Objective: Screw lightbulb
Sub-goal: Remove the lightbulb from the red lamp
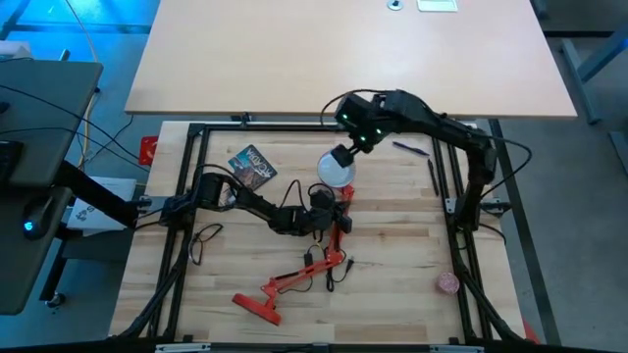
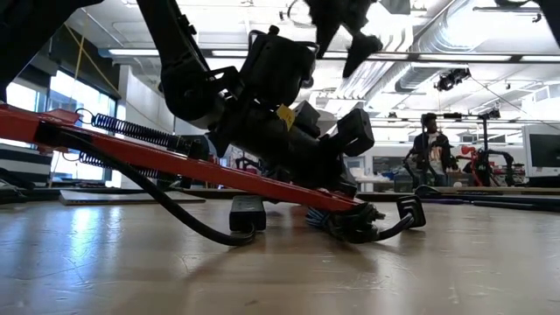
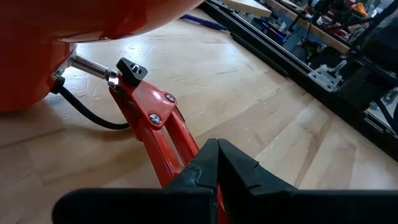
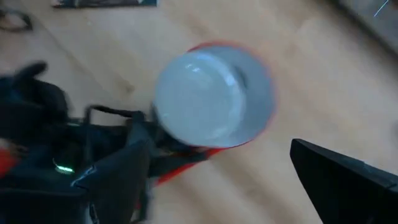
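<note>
A red desk lamp (image 1: 294, 279) lies on the wooden table, its base (image 1: 257, 305) near the front and its shade (image 1: 335, 171) toward the far side. The white lightbulb (image 4: 198, 102) sits in the red-rimmed shade (image 4: 258, 93), dome toward the right wrist camera. My right gripper (image 4: 219, 144) is open just above it, one finger on each side of the shade; I see no touch. It also shows in the high view (image 1: 343, 157). My left gripper (image 1: 327, 211) is shut on the lamp's red arm just below the shade. My left gripper pinches the lamp's red upper arm (image 3: 177, 146) between its two fingers (image 3: 249, 177), a short way below the joint with the black knob (image 3: 132, 68). The fingers come in low from the table's left. The arm rises slanting from the table, as the low view (image 2: 201, 166) shows.
A dark booklet (image 1: 253, 167) lies at the far left, two pens (image 1: 412, 147) at the far right, a pink round thing (image 1: 448, 283) near the right rail. The lamp's black cord (image 1: 206, 240) lies bunched by its arm. A person (image 2: 429, 144) sits in the room behind.
</note>
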You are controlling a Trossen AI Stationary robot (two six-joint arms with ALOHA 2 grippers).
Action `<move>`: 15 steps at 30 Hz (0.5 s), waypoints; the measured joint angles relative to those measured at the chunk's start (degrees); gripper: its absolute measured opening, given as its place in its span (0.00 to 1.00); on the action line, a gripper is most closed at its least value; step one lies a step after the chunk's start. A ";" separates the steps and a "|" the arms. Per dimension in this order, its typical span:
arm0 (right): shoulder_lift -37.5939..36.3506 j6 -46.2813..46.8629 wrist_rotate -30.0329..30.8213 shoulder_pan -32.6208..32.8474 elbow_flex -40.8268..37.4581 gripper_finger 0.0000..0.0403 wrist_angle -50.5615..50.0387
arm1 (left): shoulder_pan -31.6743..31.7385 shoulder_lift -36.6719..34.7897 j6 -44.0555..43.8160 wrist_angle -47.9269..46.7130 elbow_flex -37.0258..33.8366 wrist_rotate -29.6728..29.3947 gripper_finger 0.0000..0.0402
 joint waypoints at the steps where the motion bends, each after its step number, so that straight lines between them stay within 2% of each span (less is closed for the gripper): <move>1: 0.89 3.13 -2.91 -0.86 0.00 0.95 -0.03 | 0.00 0.00 0.25 0.00 0.00 0.28 0.00; 3: 3.36 7.60 -9.37 -2.19 -0.04 0.95 0.09 | 0.00 0.00 0.26 0.03 0.00 0.54 0.00; 6: 6.32 10.63 -10.76 -2.41 -0.11 0.95 1.24 | 0.00 0.00 0.26 0.07 0.00 0.63 0.00; 8: 7.52 11.71 -10.00 -1.83 -0.09 0.95 0.93 | 0.00 0.00 0.28 0.07 0.00 0.65 0.00; 13: 9.26 13.59 -3.43 0.59 -0.09 0.95 -0.05 | 0.00 0.00 0.27 0.11 0.00 0.81 0.00; 15: 9.29 14.98 -4.13 1.00 -0.09 0.95 2.83 | 0.00 0.00 0.28 0.11 0.00 0.88 0.00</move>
